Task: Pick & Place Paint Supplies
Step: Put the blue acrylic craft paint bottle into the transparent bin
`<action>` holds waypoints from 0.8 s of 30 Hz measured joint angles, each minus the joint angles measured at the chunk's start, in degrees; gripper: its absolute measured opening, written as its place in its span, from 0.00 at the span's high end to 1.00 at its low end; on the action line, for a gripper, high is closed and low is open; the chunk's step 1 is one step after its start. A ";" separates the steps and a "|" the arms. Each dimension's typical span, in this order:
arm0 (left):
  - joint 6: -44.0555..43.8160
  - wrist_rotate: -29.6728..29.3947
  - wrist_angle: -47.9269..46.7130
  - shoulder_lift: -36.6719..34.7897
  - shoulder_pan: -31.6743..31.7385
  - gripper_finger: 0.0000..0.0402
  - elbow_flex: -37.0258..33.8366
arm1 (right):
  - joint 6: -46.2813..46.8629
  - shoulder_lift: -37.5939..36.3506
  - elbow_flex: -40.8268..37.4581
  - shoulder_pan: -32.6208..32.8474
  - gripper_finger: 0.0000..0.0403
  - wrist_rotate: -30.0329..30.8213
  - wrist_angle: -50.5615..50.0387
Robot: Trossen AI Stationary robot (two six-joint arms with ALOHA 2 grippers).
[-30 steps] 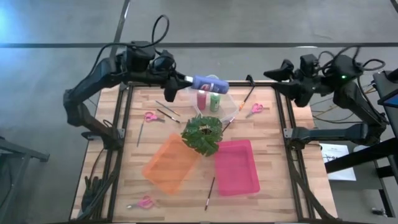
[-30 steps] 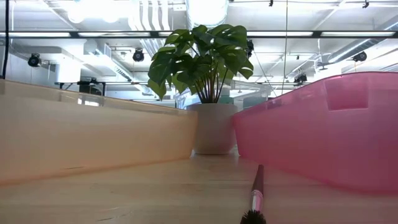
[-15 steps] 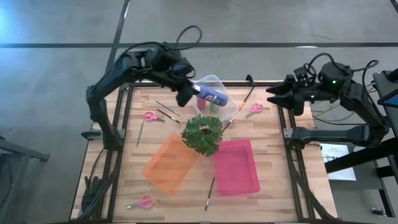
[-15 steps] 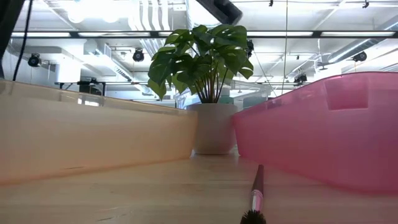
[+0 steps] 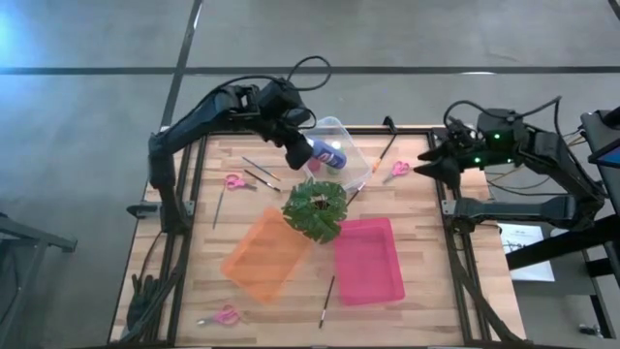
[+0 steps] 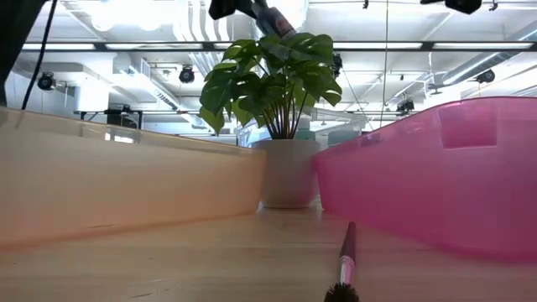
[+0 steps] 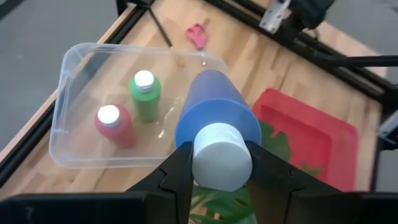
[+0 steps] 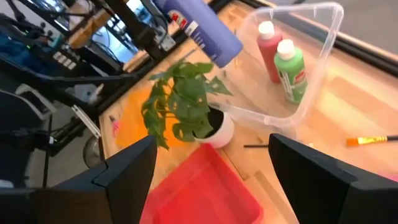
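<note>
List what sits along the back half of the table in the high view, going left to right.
Pink scissors → two thin paintbrushes → left tool holding the blue bottle over the clear tray → second pink scissors → right tool, waiting at the table's right edge.

Bright, even light from overhead throughout.
Strong glare is seen from the ceiling lamps in the low view, where the brush tip is blurred. Soft shadows are cast on the table; a pale reflection is caught on the clear tray.
</note>
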 joint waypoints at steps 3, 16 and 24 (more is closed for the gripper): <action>-0.17 -0.84 -0.52 1.90 -0.15 0.70 0.00 | 0.17 0.00 -1.73 0.00 0.25 0.00 0.03; 1.73 -1.15 -3.29 7.18 -0.25 0.70 0.65 | 1.60 -0.75 -5.00 0.00 0.25 0.22 3.23; 3.11 -1.20 -3.93 9.22 -0.11 0.70 0.40 | 1.22 -0.74 -5.06 0.02 0.25 1.10 3.81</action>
